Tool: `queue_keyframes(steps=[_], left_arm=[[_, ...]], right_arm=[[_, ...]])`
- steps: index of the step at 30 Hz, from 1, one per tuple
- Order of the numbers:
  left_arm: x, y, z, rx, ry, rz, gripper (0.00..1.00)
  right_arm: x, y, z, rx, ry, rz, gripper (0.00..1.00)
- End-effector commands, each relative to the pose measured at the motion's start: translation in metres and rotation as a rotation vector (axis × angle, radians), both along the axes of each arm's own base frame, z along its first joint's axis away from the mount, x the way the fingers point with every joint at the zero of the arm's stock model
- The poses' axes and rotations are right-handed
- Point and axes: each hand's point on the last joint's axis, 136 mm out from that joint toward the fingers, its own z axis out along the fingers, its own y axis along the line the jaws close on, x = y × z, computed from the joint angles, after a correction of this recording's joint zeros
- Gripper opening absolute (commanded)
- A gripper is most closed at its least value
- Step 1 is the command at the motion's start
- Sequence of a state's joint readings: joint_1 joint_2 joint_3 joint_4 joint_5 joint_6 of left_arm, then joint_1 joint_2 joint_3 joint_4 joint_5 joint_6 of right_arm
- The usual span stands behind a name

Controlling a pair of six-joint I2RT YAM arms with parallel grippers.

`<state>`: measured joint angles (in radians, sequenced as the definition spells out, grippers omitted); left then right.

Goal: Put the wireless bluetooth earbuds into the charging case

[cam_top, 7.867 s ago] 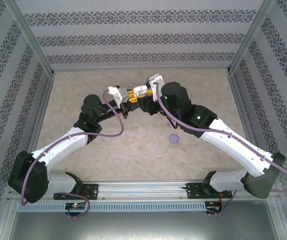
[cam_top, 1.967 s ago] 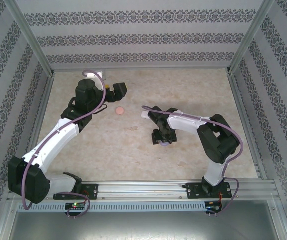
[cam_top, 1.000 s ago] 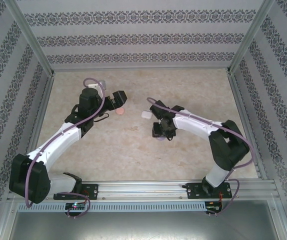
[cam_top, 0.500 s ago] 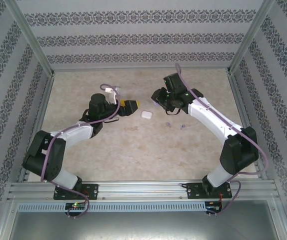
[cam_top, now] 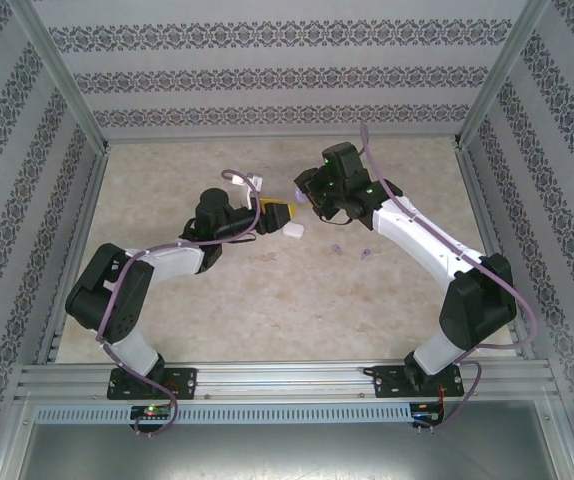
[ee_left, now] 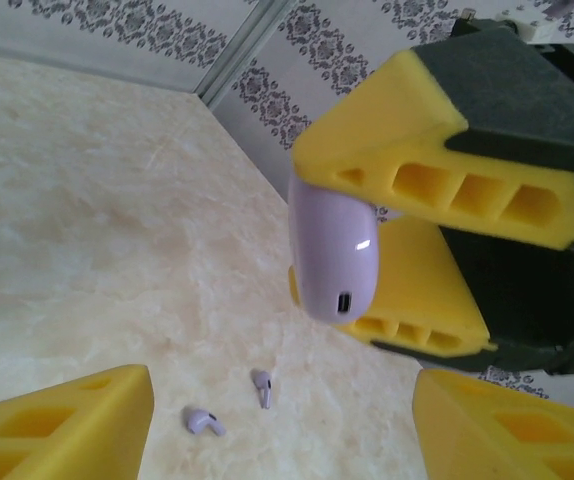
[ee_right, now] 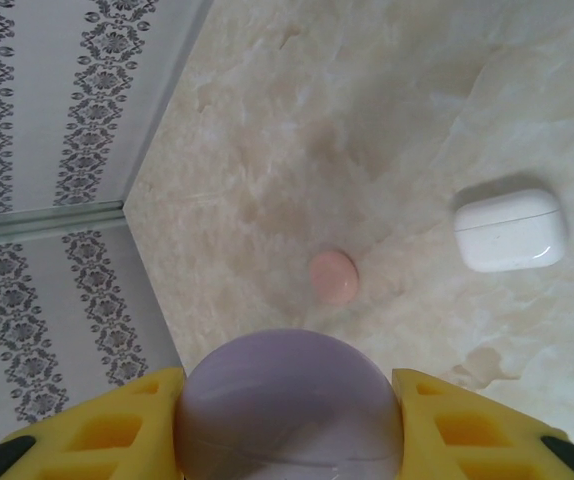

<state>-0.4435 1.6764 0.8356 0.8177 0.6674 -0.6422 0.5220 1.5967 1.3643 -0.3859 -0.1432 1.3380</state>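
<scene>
Two pale purple earbuds (ee_left: 203, 421), tiny, glossy and short-stemmed, lie near each other on the marbled table (cam_top: 267, 300). The right gripper (ee_right: 289, 425) clamps a rounded purple case (ee_left: 333, 250) above the table. The left gripper (ee_left: 282, 435) stands near it, spread and grasping nothing. A white case (ee_right: 510, 229) lies on the table.

left arm (cam_top: 167, 262) and right arm (cam_top: 422, 240) are both wearing white shells over black joints, lilac cables (cam_top: 233, 176) running along them. left gripper (ee_left: 285, 400) and right gripper (ee_right: 287, 400) are carrying yellow printed fingers (ee_left: 67, 425) with rectangular cut-outs, black backing. green LED (cam_top: 353, 183) is glowing on right arm.
</scene>
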Motion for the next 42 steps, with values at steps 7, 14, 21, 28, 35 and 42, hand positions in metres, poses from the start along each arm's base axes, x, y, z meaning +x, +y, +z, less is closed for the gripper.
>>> queue_keyframes(steps=[7,14,21,28,35,42], left_arm=[[0.003,-0.015,0.032,-0.07,-0.096,-0.039,0.62],[0.007,-0.017,0.034,-0.074,-0.102,-0.031,0.56],[0.01,-0.016,0.034,-0.075,-0.105,-0.019,0.49],[0.013,-0.014,0.035,-0.074,-0.113,0.006,0.41],[0.016,-0.011,0.039,-0.082,-0.121,0.029,0.41],[0.018,-0.013,0.04,-0.09,-0.121,0.024,0.37]], right_arm=[[-0.002,0.012,0.017,0.047,-0.041,0.0,0.34],[-0.005,0.017,0.017,0.059,-0.041,0.011,0.34],[-0.006,0.019,0.017,0.064,-0.04,0.017,0.34],[-0.007,0.019,0.015,0.067,-0.038,0.017,0.34],[-0.009,0.021,0.015,0.077,-0.035,0.022,0.34],[-0.008,0.023,0.016,0.086,-0.036,0.023,0.34]])
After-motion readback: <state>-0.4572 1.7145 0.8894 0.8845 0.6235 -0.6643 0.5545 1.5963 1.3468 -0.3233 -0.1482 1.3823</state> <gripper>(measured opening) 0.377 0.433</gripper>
